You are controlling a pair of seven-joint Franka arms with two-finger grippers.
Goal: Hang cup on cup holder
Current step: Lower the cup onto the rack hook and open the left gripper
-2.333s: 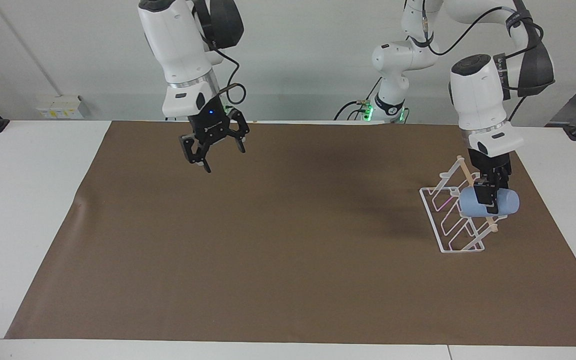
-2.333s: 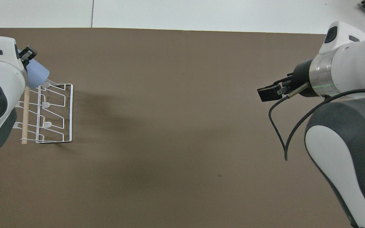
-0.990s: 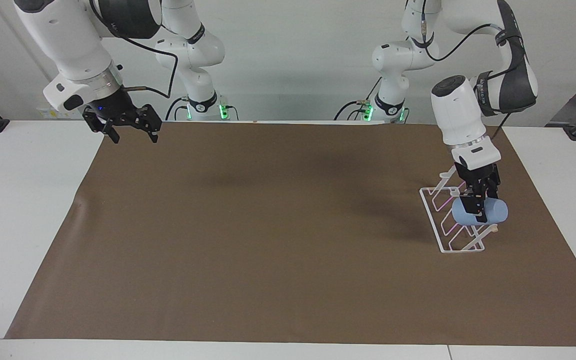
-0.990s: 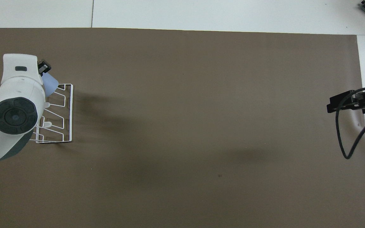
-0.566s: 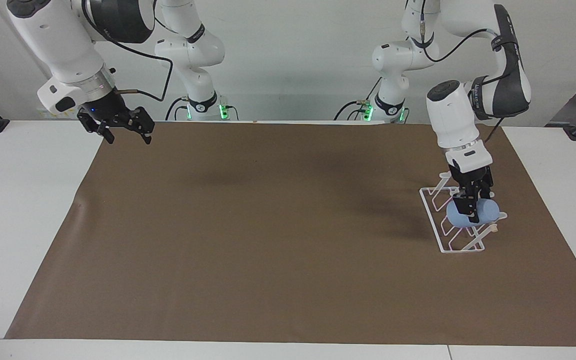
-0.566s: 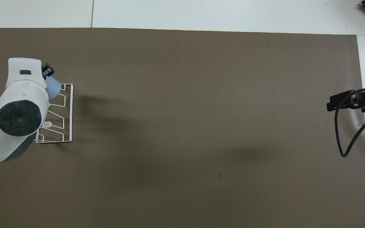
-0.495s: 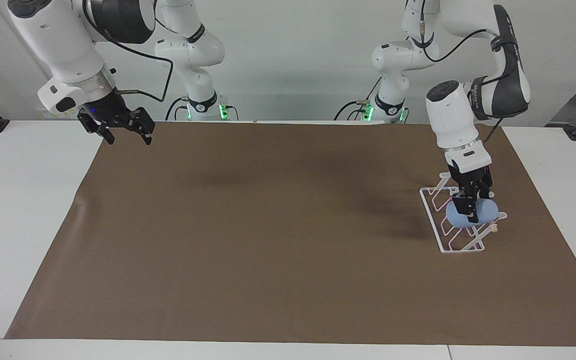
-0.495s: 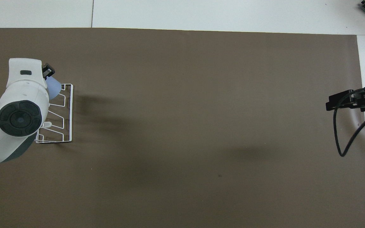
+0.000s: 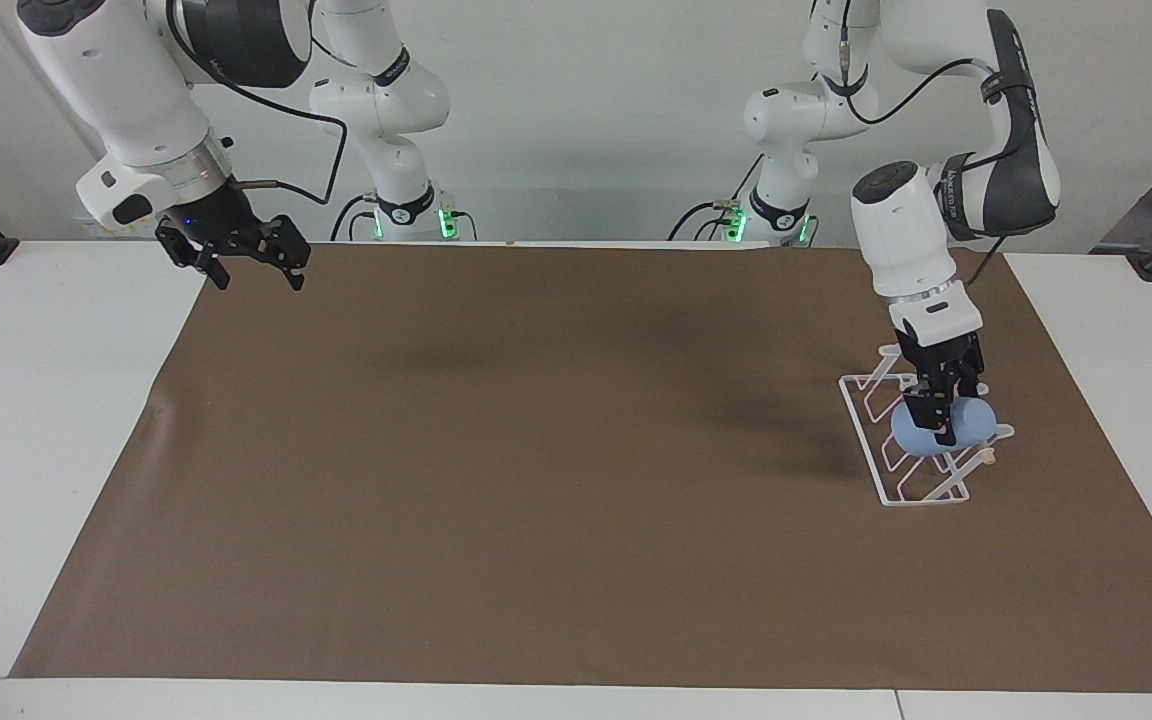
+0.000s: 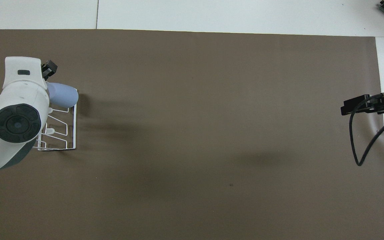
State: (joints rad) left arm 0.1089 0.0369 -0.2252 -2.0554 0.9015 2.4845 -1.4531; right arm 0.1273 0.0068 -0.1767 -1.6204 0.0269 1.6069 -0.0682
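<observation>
Left end effector is low over the cup holder, its fingers astride the cup; whether they grip it or stand clear cannot be told. The cup lies tilted on a prong at the rack's end farther from the robots, its closed base pointing toward the middle of the surface. The cup holder stands on the brown mat toward the left arm's end of the surface. Right end effector waits, raised above the mat's edge at the right arm's end, with its fingers spread apart and nothing between them.
</observation>
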